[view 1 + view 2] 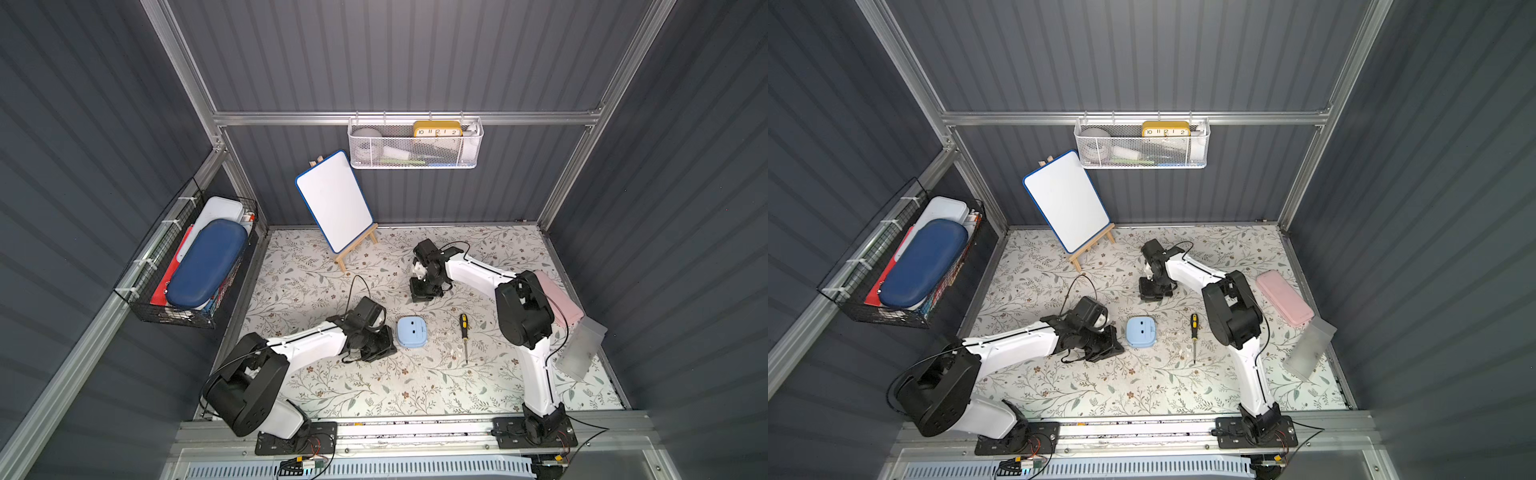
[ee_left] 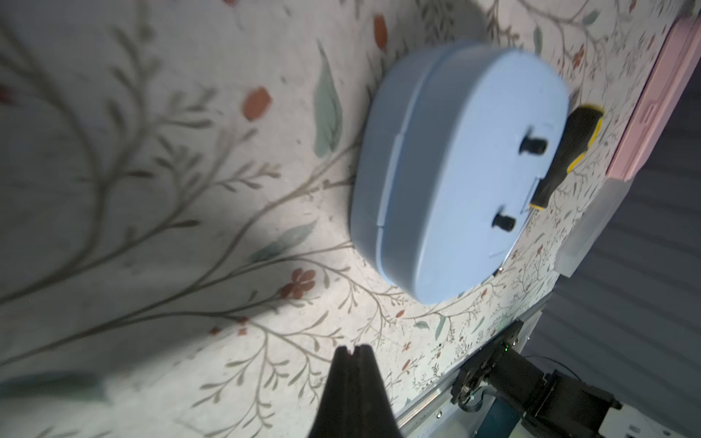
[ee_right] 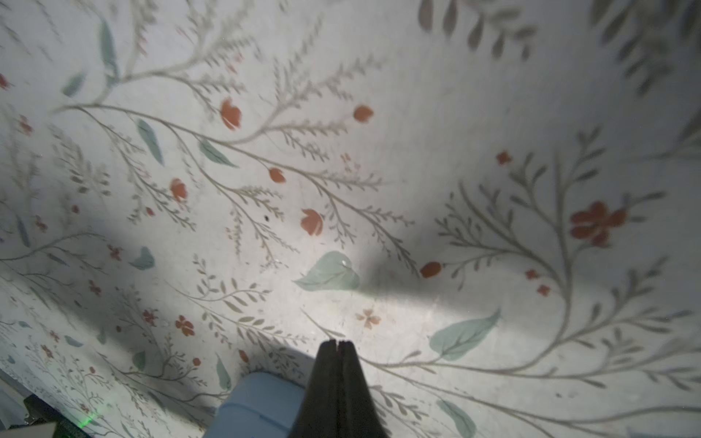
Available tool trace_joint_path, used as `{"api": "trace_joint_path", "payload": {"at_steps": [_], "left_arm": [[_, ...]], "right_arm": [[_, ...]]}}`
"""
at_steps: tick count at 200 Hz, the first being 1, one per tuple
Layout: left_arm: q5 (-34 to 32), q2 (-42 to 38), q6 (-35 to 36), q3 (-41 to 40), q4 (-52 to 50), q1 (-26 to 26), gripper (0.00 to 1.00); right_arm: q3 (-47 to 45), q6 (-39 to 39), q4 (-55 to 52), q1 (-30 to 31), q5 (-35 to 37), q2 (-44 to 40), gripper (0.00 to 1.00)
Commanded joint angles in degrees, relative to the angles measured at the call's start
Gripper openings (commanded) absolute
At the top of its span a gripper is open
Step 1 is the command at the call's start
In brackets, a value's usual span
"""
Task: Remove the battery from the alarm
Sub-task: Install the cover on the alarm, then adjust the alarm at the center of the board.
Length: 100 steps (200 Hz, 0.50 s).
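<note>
Alarm (image 1: 411,331) lay face down mid-desk (image 1: 374,395), blue back up, in both top views. Left jaws sat just beside it at its 9 o'clock, right jaws near its 12, and the screwdriver (image 1: 464,332) at its 3. The top views couldn't tell me the jaw state, but the wrist views did: both pairs pressed shut, holding nothing. Left wrist also caught two black knobs (image 2: 533,145) on the back, while right wrist only got a blue corner.
</note>
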Motion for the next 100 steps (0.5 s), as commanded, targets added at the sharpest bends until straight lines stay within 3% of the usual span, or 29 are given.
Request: {"api": "trace_joint_path", "payload": {"at_steps": [1, 100], "left_arm": [[3.5, 3.2, -3.6, -1.6, 6.7, -0.9, 0.0], [3.0, 10.2, -3.4, 0.6, 11.1, -0.9, 0.0]], "right_arm": [[-2.1, -0.6, -1.2, 0.3, -1.9, -0.8, 0.0], [-17.0, 1.0, 2.8, 1.8, -2.6, -6.4, 0.0]]}}
